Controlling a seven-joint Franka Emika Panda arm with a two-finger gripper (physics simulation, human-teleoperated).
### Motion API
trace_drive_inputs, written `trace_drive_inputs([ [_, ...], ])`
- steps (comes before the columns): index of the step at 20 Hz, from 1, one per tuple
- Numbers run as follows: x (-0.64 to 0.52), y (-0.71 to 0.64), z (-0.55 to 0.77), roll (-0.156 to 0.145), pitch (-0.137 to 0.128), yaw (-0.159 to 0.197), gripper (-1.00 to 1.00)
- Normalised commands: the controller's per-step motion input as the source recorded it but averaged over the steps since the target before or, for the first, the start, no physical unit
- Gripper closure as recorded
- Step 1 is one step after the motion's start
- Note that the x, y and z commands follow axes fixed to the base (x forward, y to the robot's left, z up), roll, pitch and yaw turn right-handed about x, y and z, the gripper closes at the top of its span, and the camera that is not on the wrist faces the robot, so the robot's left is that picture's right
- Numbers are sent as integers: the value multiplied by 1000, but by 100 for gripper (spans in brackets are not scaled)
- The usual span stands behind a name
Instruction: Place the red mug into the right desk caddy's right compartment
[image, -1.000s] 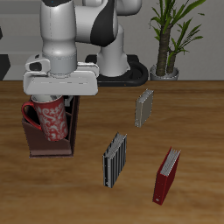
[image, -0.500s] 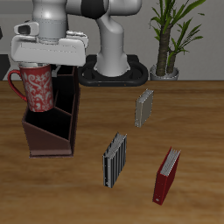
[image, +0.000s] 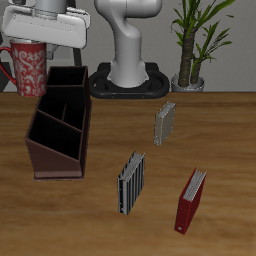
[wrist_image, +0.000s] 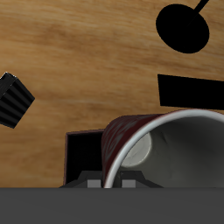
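Note:
The red mug (image: 29, 68), white-patterned and with its handle pointing away from the caddy, hangs upright from my gripper (image: 38, 42), which is shut on its rim. It is held above the table beside the back end of the right desk caddy (image: 58, 128), a dark maroon box. The right compartment (image: 66, 76), the squarish back section, is open and empty just beside the mug. In the wrist view the mug's white inside (wrist_image: 179, 153) fills the lower right of the frame close to the camera, with a dark caddy opening (wrist_image: 83, 156) beside it.
A plain grey book and a striped one stand upright on the table, one (image: 165, 122) mid-table and one (image: 130, 182) nearer the front. A red book (image: 190, 200) stands near the front edge. The robot base (image: 130, 80) and a potted plant (image: 192, 50) are at the back.
My gripper has lifted the mug and carried it from over the caddy's front section toward the table's back, now beside the caddy's back end and partly past its outer wall.

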Motion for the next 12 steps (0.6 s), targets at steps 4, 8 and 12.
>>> trace_drive_inputs([
  [4,-521,-378,420,-82,-33,-51,100],
  [8,-579,-331,295,-68,-13,-53,100],
  [12,-495,-191,77,-55,-2,-59,100],
])
